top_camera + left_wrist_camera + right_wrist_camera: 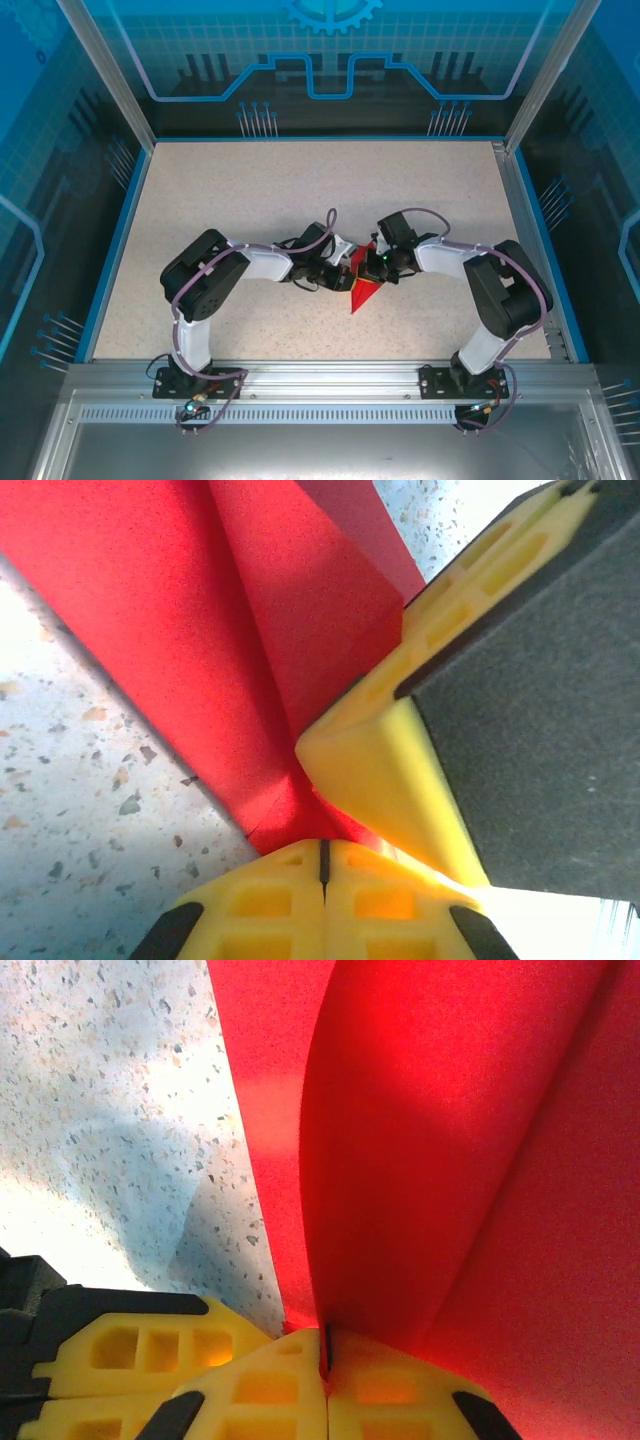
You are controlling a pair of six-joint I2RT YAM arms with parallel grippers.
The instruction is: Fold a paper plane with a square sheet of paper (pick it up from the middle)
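Red paper (362, 284), part-folded, long axis crosswise to fingers; left gripper (322, 862), right gripper (325, 1352) both clamped on it, tips adjacent.

A flat tabletop of pale speckled material (250, 200) is framed by a blue rim (114, 250) on three sides — an aluminium rail (320, 375) is fixed along the near edge. A folded bright red paper sheet (360, 290) is seen over its middle; contact cannot be told.
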